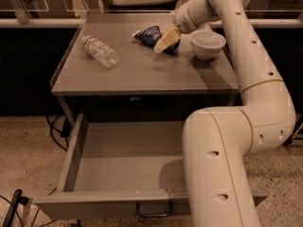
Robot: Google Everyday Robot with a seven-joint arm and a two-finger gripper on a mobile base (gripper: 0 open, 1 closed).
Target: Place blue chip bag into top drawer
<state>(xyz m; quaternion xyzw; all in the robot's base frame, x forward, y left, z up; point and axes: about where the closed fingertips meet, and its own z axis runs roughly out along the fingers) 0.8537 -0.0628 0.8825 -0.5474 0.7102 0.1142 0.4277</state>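
Note:
The blue chip bag [148, 34] lies wrinkled on the grey table [142, 74], towards the back and left of the white bowl. My gripper [165, 41] reaches down from the right and sits right at the bag's right end, covering part of it. It is open and does not have hold of the bag. The top drawer [94, 205] is pulled wide open below the table. Its inside is bare, and its dark loop handle [154, 210] shows at the front. My arm hides the drawer's right part.
A white bowl [207, 42] stands right of the gripper. A clear plastic water bottle [99, 51] lies on its side at the table's left. My large white arm [222, 164] fills the right foreground. Cables [57, 126] lie on the speckled floor at the left.

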